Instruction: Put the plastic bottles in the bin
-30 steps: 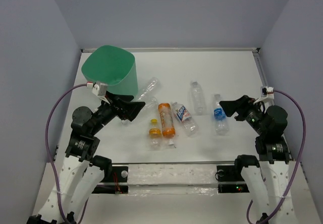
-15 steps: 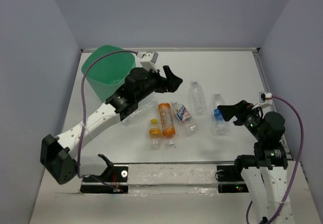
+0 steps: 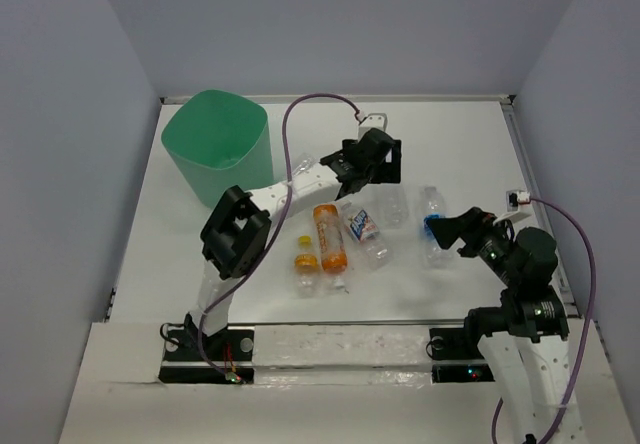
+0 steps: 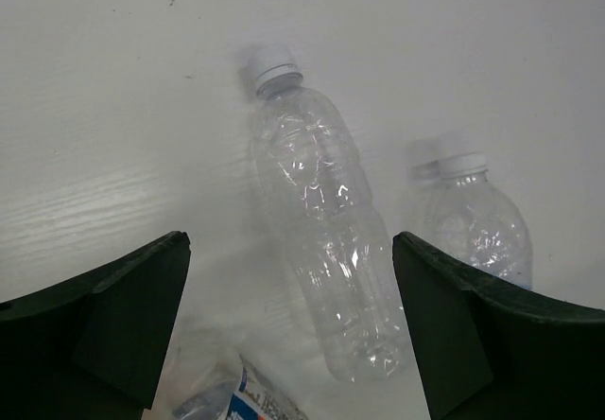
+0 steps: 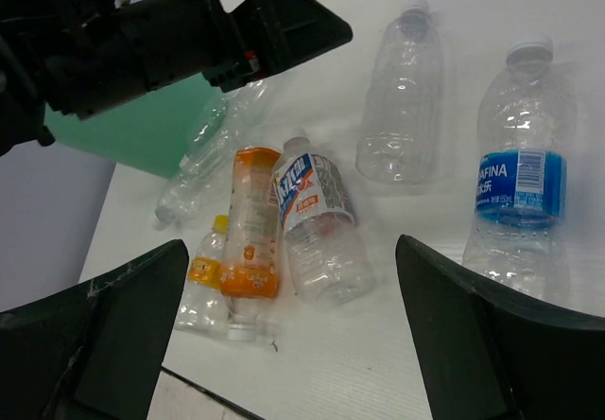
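The mint-green bin [image 3: 215,149] stands at the far left; it also shows in the right wrist view [image 5: 132,127]. Several plastic bottles lie mid-table: a clear one [image 3: 393,207], a blue-labelled one [image 3: 435,226], a red-white-labelled one [image 3: 363,232], an orange one [image 3: 328,236], a short yellow-capped one [image 3: 305,262], and a clear one [image 5: 203,160] beside the bin. My left gripper [image 3: 383,162] is open and empty, hovering above the clear bottle [image 4: 321,240], which lies between its jaws. My right gripper [image 3: 450,229] is open and empty beside the blue-labelled bottle [image 5: 520,183].
The left arm [image 3: 300,179] stretches across the table from the near left, passing over the clear bottle next to the bin. Grey walls close in the table on three sides. Bare white table [image 3: 450,134] lies at the far right.
My left arm has swung from beside the bin out to the table's middle, over the clear bottle. My right gripper has drawn back and lowered slightly. The bottles have not moved.
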Motion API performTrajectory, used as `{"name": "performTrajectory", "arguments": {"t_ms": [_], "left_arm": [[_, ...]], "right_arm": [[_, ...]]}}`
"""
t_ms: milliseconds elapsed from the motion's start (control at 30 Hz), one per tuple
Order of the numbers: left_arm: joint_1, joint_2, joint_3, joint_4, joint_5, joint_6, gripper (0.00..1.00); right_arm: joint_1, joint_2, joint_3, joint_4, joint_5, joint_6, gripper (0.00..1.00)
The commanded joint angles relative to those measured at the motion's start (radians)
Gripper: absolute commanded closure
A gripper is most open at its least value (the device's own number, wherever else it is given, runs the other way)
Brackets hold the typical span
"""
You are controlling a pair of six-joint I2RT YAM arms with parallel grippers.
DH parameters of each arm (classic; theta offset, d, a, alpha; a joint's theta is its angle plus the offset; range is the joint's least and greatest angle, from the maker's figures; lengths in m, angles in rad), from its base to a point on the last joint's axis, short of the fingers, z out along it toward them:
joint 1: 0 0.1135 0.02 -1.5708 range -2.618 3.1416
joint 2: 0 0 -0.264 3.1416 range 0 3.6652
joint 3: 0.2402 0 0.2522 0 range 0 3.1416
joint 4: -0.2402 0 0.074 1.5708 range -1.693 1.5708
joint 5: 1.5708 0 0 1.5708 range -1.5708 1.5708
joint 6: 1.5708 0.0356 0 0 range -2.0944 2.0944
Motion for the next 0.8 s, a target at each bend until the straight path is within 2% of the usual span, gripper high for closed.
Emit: {"name": "performTrajectory", "arguments": {"t_ms": [0,233,567,633,667,767], "left_arm": [[0.001,0.062,0.147,-0.057,-0.015,-0.009,0.01],[0.001,0.23,0.262,-0.109,0.048,-0.016,0.01],[0.001,0.367,0.341,-0.089,0.042,-0.025,0.01],[0.001,0.372,0.337,-0.066,0.03,-0.025,0.05],[0.001,0.373,0.332,-0.057,0.027,-0.025,0.14],[0.001,0.359,0.329,-0.026,0.027,-0.013,0.3]], "right_arm": [[0.012,-0.016,-0.019,-0.005,-0.033,-0.021,0.04],[0.03,-0.022,-0.02,0.003,-0.039,-0.026,0.04],[0.039,-0.025,-0.029,0.006,-0.061,-0.027,0.04],[0.039,-0.022,-0.029,0.01,-0.061,-0.027,0.04],[0.039,-0.021,-0.03,0.012,-0.059,-0.029,0.04],[0.039,-0.016,-0.03,0.015,-0.056,-0.03,0.05]]}}
